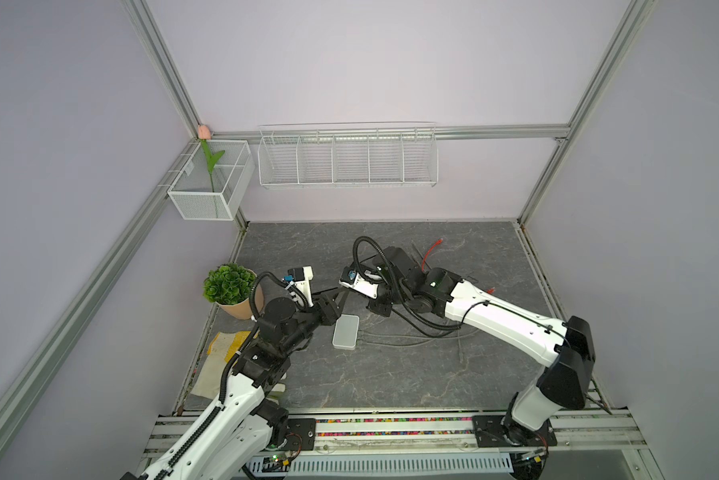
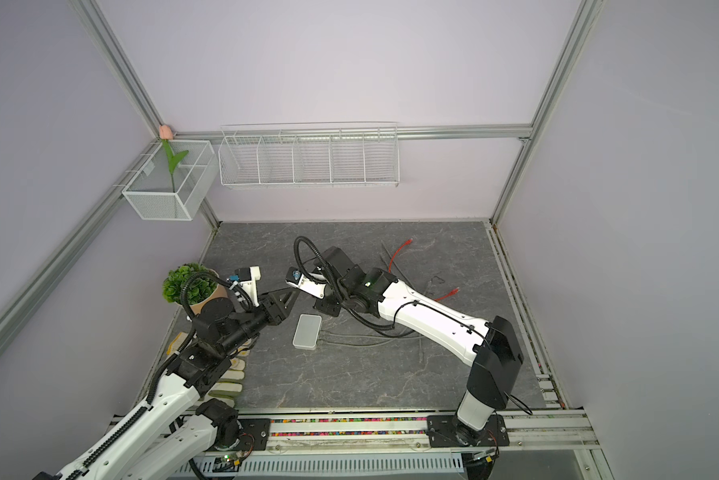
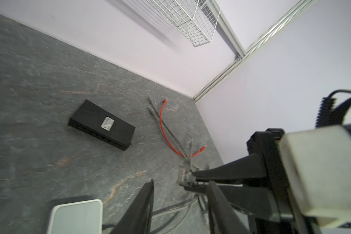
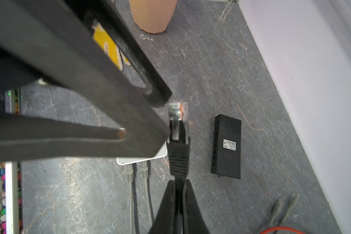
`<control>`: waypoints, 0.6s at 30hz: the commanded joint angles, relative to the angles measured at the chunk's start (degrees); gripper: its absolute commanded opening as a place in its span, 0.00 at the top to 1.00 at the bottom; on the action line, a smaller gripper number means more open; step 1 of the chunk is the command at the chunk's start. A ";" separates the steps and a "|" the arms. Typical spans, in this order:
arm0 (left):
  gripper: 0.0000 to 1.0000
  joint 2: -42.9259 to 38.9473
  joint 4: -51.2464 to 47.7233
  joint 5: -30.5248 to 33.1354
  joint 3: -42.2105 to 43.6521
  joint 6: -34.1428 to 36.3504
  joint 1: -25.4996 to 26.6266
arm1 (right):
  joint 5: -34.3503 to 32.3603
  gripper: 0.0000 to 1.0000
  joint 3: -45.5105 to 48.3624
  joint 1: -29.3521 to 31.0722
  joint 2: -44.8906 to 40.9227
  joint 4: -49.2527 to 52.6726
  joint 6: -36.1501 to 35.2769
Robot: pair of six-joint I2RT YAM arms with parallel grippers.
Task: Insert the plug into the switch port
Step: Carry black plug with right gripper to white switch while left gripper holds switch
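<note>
An RJ45 plug point(image 4: 177, 113) with a clear tip is pictured held in the air above the grey, stone-patterned tabletop point(image 1: 391, 374). It is carried by the right gripper point(image 4: 178, 183), which is clenched at the foot of the plug's ribbed black boot point(image 4: 178, 158). The left gripper point(image 3: 180, 183) is shown released, with its jaws apart on either side of the plug's tip and no pressure seen on it, so the load is judged to be borne by the right gripper alone. Below the two grippers, the white switch point(image 1: 345, 331) is seen lying flat near the middle of the tabletop, with two grey cables point(image 4: 130, 176) already seated in ports on the side turned toward the right arm. The black switch point(image 3: 101, 124) is laid label-up nearer the back wall, and no cable is seen in it. An orange patch cable point(image 3: 162, 125) is left loose beyond it, and a potted plant point(image 1: 231, 286) is stood at the left edge. As for progress, the picking-up is judged to be done and the insertion itself not yet begun: the plug is well clear of both switches and no port is engaged. It remains for the plug to be brought down, lined up with a free port and pressed home. Which of the two switches is meant cannot be told from these views.
</note>
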State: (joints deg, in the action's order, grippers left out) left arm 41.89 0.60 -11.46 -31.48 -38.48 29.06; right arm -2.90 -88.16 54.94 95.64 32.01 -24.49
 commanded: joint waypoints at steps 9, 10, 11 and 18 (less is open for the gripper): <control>0.43 5.74 -1.40 3.00 2.39 1.07 -6.74 | 4.12 0.93 4.44 -6.42 4.38 11.81 -0.73; 0.43 7.74 -0.32 2.98 2.81 1.31 -6.87 | 4.73 0.93 4.11 -6.51 6.11 12.99 -0.74; 0.43 9.78 0.53 2.92 3.07 1.47 -6.82 | 5.14 0.93 3.52 -6.49 7.67 14.12 -0.72; 0.49 22.56 4.57 2.58 3.80 1.22 -6.91 | 8.85 0.93 -0.36 -6.43 18.24 20.31 -0.76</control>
State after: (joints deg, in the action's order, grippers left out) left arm 62.39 2.57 -9.19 -27.88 -37.47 22.50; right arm 2.59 -86.43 48.36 112.53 47.31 -24.71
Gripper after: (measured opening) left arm 0.517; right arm 0.077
